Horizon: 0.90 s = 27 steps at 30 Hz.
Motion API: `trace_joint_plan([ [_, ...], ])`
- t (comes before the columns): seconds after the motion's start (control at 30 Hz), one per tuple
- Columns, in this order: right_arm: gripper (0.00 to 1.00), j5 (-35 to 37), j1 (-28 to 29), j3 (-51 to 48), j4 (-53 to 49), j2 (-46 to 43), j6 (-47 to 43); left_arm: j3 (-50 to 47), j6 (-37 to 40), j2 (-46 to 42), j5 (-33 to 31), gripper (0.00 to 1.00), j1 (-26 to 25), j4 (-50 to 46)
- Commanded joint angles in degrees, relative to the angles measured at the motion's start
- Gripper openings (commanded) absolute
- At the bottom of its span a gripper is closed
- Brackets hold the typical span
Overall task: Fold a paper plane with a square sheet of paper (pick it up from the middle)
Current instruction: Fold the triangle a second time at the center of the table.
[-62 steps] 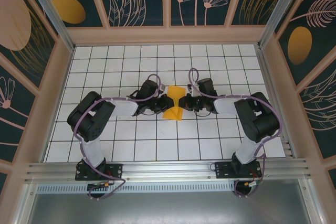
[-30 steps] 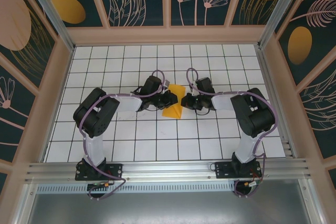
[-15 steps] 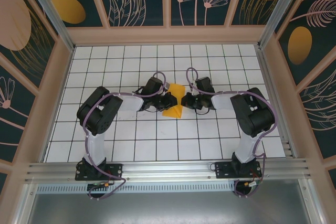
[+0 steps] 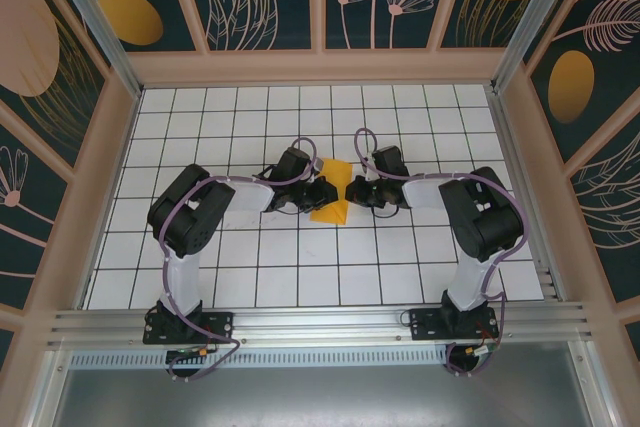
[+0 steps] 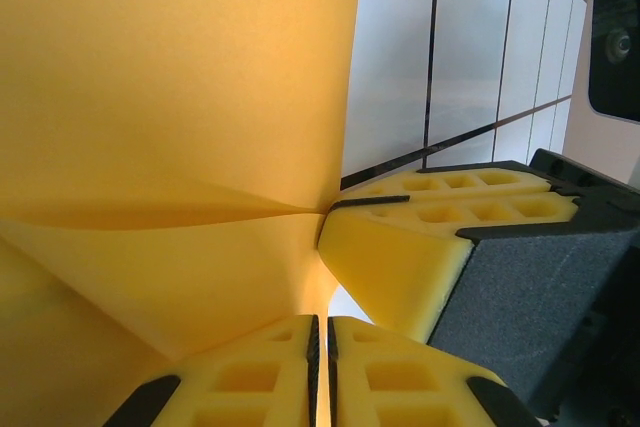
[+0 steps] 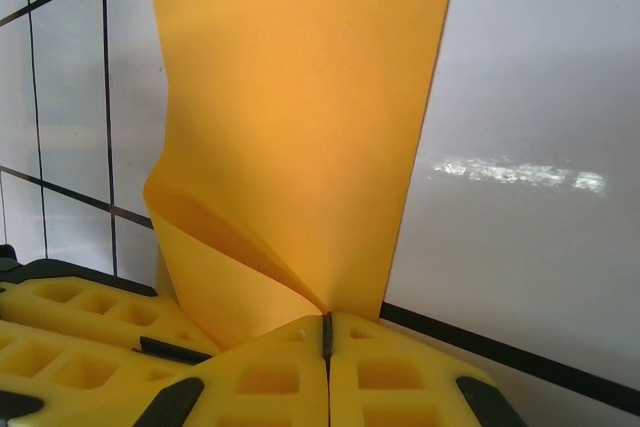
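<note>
Square sheet of paper [image 4: 330,212], clamped by left tool [image 4: 319,191] and right tool [image 4: 356,191], looks only partly folded; no plane yet.

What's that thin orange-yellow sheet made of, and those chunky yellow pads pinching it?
Thin orange-yellow sheet: looks like matte paper; it holds a sharp crease and curls softly. Chunky yellow finger pads: probably moulded plastic or rubber, matte, with recessed square pockets; hardness unclear.
</note>
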Motion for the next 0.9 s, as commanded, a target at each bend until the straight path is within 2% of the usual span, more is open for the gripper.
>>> trace_joint_plan([
  [0.0, 0.07, 0.4, -0.6, 0.3, -0.2, -1.0, -1.2, 0.6, 1.4, -1.1, 0.2, 0.16, -0.4, 0.5],
  [0.63, 0.06, 3.1, -0.6, -0.1, -0.2, -1.0, -1.6, 1.2, 1.7, -1.2, 0.5, 0.17, -0.3, 1.2],
  [0.87, 0.07, 1.6, -0.6, 0.4, 0.3, 0.0, -2.0, 1.9, 1.8, -0.3, 0.6, 0.17, -0.3, 1.2],
])
